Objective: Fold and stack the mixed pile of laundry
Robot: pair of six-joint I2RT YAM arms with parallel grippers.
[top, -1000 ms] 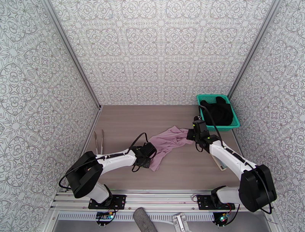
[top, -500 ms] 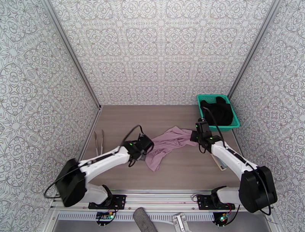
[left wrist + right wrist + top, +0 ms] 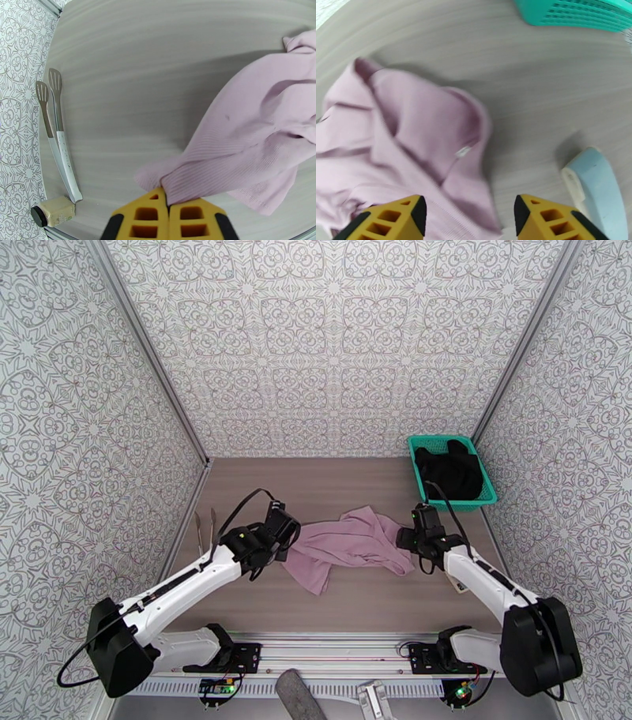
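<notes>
Left pincer (image 3: 284, 543) is shut tight on the left edge of the pink shirt (image 3: 347, 544). The left wrist view brings this close: the yellow fingers (image 3: 146, 215) are pressed together with a fold of ribbed cloth pinched between them. Our right pincer (image 3: 408, 546) stands at the right end of the shirt with its jaws wide apart. In the right wrist view the cloth (image 3: 407, 130) lies under the gap and neither finger grips it.

From above we see the whole table (image 3: 316, 493), closed by patterned walls (image 3: 332, 358) on the left, far and right sides. Bare wood is free on the far side of the shirt and also on the near side.

The shirt lies in the middle of the table. Its long axis runs left to right, from one pincer to the other, and one flap at the left part points toward the near edge.

In the far right corner the teal basket (image 3: 462, 505) holds the black garment (image 3: 452, 469), apart from the shirt.

Along the left wall lie the tongs (image 3: 204, 532). The left wrist view shows a small bottle (image 3: 55, 211) just beside their near end.

In the right wrist view a pale blue object (image 3: 592, 185) rests on the wood to the right of the right pincer. A small white tag (image 3: 463, 152) sits at the shirt's right end.
</notes>
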